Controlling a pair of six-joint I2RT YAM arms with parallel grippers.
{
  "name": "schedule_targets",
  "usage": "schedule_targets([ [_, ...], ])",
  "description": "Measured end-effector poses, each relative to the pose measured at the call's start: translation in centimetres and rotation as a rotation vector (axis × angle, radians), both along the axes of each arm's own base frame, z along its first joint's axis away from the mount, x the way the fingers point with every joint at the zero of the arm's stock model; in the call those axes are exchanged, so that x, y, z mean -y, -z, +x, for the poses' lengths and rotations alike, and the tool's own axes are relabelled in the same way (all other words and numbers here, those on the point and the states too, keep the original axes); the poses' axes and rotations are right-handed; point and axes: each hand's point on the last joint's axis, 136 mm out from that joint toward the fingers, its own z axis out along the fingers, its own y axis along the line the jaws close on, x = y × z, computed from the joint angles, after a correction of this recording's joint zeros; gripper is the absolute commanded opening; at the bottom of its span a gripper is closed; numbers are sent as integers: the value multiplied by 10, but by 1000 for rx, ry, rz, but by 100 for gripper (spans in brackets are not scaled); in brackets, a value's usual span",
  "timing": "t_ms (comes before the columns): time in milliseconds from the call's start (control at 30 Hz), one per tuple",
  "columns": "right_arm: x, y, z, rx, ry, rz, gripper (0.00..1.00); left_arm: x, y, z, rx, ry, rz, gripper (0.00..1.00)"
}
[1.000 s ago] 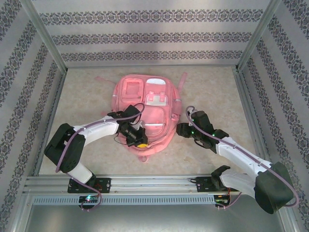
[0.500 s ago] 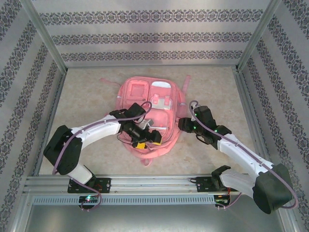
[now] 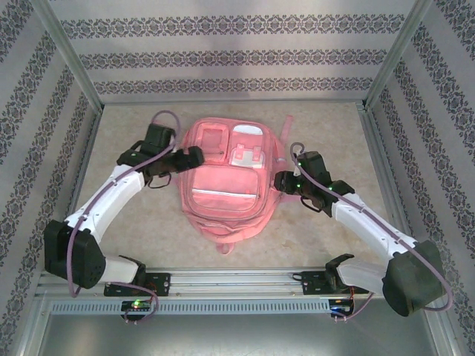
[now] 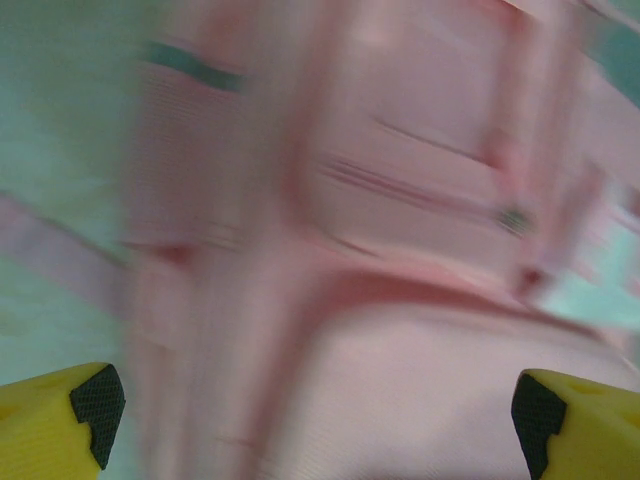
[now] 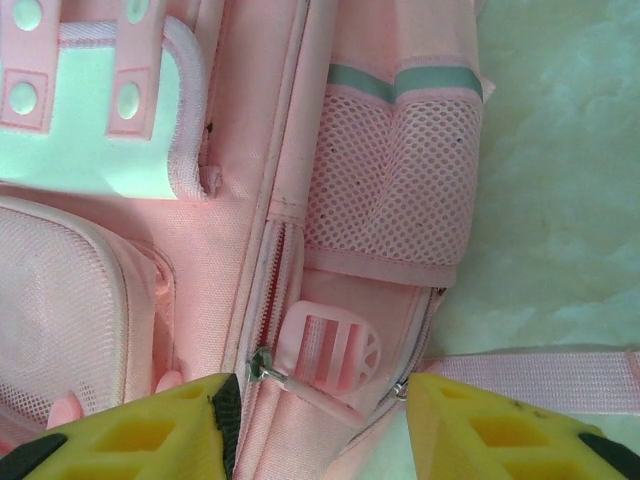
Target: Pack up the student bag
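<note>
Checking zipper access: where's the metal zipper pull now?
Right wrist view, bottom centre: the zipper pull sits on the student bag, beside the pink strap buckle, just ahead of the right gripper.

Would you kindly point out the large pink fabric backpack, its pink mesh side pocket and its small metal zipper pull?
large pink fabric backpack (image 3: 223, 178), top external view, front panel
pink mesh side pocket (image 5: 395, 180), right wrist view, mesh centre
small metal zipper pull (image 5: 263, 366), right wrist view, metal ring

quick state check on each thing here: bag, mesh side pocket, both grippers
student bag, lying flat on the table, front up
mesh side pocket, flat, looks empty
left gripper, open, over the bag, view blurred
right gripper, open, at the bag's side by the zipper pull
</note>
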Motion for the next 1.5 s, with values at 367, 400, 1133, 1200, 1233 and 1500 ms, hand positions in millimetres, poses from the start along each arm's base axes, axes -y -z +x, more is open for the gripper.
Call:
schedule_targets([
  [367,8,7,9,-34,43,13,62,8,80,1,-87,-5,-190,100],
  [400,10,8,9,-36,49,13,90,14,78,0,-77,15,-205,100],
  [1133,82,5,62,340,31,-263,98,-103,85,-14,285,-31,555,100],
  [1200,91,18,58,350,24,-294,98,-106,85,-12,315,-26,578,100],
  [1233,100,22,58,365,42,-301,98,-108,84,-10,335,-28,586,100],
  [1500,158,42,62,378,263,-315,98,-124,89,9,456,-50,566,100],
])
